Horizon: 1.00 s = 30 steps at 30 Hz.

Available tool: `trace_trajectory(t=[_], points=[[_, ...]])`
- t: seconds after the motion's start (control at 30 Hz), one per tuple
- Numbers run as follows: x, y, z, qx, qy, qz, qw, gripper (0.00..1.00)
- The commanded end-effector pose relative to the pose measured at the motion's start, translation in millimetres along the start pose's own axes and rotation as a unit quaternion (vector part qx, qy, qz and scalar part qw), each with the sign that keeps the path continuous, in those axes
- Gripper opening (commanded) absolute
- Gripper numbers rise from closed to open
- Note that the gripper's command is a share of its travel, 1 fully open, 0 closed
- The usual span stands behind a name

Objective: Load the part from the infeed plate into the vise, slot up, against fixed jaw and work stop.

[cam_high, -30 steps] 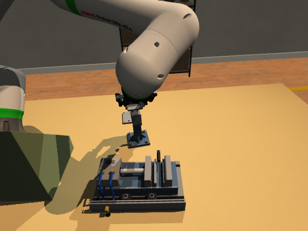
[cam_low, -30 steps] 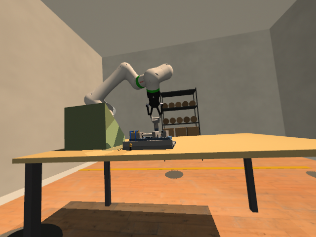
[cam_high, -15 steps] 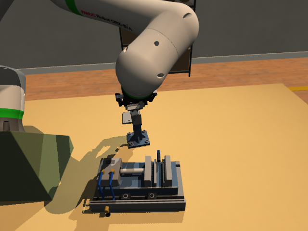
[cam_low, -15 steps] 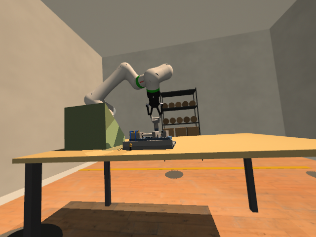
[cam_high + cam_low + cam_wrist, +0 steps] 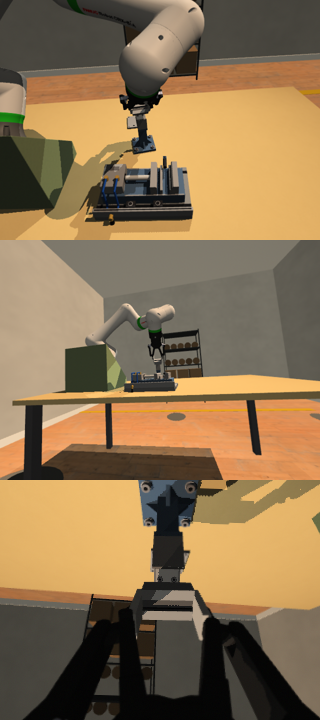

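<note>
My gripper [image 5: 139, 109] is shut on the part [image 5: 139, 110], a small grey block, and holds it in the air behind the vise [image 5: 144, 186]. In the wrist view the part [image 5: 169, 607] sits between my dark fingers, and its dark slot faces the camera. Right below it stands a dark post on a blue bolted base [image 5: 143, 145], with a small grey plate with two holes [image 5: 131, 122] at the post's top. The vise is open, with the fixed jaw [image 5: 175, 176] on the right, the moving jaw [image 5: 153, 178] on the cylinder rod [image 5: 136, 177], and the work stop [image 5: 164, 161] at the far end.
A green block-shaped pedestal [image 5: 31, 173] carrying the arm's base stands at the left of the table. The air cylinder [image 5: 113, 178] with blue hoses sits on the vise's left. A shelf rack [image 5: 182, 353] stands behind the table, off it.
</note>
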State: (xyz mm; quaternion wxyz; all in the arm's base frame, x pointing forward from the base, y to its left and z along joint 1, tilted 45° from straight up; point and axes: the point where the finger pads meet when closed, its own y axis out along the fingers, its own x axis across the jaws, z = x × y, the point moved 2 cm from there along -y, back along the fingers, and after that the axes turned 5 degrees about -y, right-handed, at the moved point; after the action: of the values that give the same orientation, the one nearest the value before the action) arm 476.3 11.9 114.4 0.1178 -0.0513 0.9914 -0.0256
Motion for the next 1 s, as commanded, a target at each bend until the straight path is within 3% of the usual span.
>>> trace_trajectory(t=[0.0, 0.47, 0.97], points=[[0, -0.1, -1, 0.008, 0.0, -0.001, 1.0, 0.0], [0, 0.1, -5, 0.053, 0.0, -0.005, 0.999, 0.0], [-1, 1.5, -12, 0.132, 0.0, -0.011, 0.991, 0.0]])
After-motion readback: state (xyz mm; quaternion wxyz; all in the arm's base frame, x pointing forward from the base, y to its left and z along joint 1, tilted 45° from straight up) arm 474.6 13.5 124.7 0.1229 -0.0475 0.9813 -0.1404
